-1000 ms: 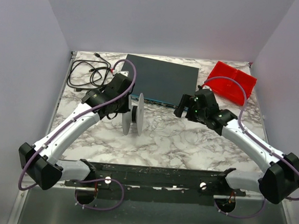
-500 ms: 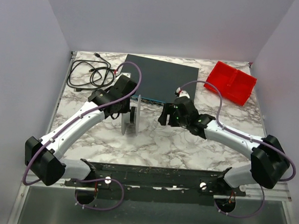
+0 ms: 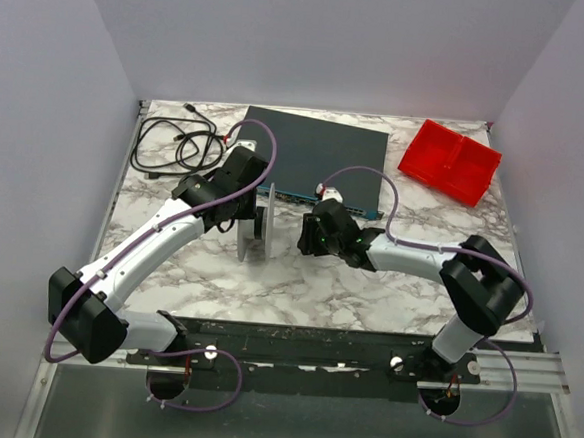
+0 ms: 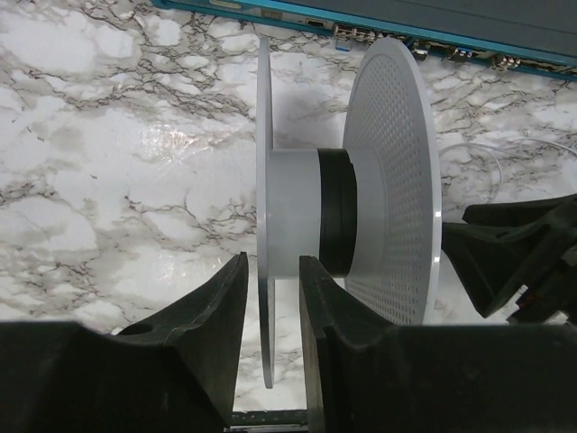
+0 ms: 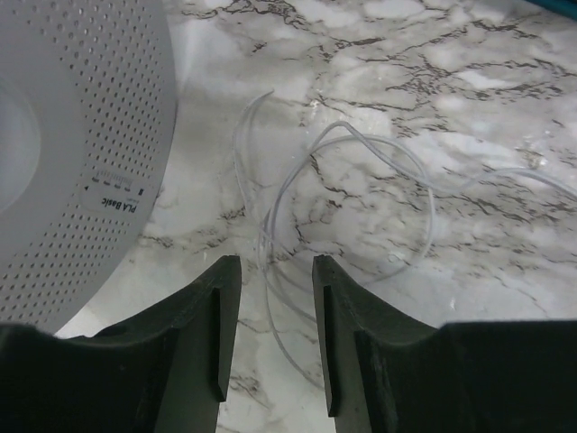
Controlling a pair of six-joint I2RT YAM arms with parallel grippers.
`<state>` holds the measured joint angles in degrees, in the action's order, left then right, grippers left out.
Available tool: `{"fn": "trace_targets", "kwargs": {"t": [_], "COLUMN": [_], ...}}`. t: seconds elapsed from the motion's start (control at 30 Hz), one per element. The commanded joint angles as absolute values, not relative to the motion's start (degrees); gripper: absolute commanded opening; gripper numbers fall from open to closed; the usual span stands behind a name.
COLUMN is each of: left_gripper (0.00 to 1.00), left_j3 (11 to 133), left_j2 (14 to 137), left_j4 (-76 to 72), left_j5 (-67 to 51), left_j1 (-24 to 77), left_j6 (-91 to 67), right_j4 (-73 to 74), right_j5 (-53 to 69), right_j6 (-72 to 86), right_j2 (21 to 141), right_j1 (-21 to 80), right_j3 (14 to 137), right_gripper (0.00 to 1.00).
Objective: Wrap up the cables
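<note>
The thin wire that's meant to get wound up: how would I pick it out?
On the marble table, look just right of the upright grey spool, below the right pincer. There the wire lies in loose loops. It is whitish and hair-fine, unlike the thick black cord at the far left corner.

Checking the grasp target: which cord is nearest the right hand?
The thin white wire, lying in loose loops just ahead of the right hand. It is far finer than the thick black cord, which lies coiled at the far-left corner.
</note>
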<state>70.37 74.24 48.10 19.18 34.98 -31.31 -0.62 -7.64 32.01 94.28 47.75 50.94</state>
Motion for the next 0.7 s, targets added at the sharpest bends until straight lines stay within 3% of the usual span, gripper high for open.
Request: {"fn": "trace_targets", "kwargs": {"t": [0.0, 0.57, 0.67], "left_gripper": [0.32, 0.32, 0.32], "left_j3": [72.56, 73.81, 73.83], "left_j2": [72.34, 71.44, 71.45], "left_j4": [48.59, 49.88, 49.92], "left_j5": [19.3, 19.47, 19.38], "left_j1": [34.98, 34.92, 34.89], "left_j6": [-31.12, -30.41, -30.41], "right_j4": [-4.17, -3.45, -2.34], "right_j5": [-10.43, -12.48, -13.43], "right_j6": [30.12, 28.89, 29.18], "right_j2": [98.92, 109.72, 110.9], "right_j1": [48.52, 50.75, 50.89], "right_j3": [54.79, 61.77, 62.42], "right_gripper": [0.43, 0.39, 0.32]}}
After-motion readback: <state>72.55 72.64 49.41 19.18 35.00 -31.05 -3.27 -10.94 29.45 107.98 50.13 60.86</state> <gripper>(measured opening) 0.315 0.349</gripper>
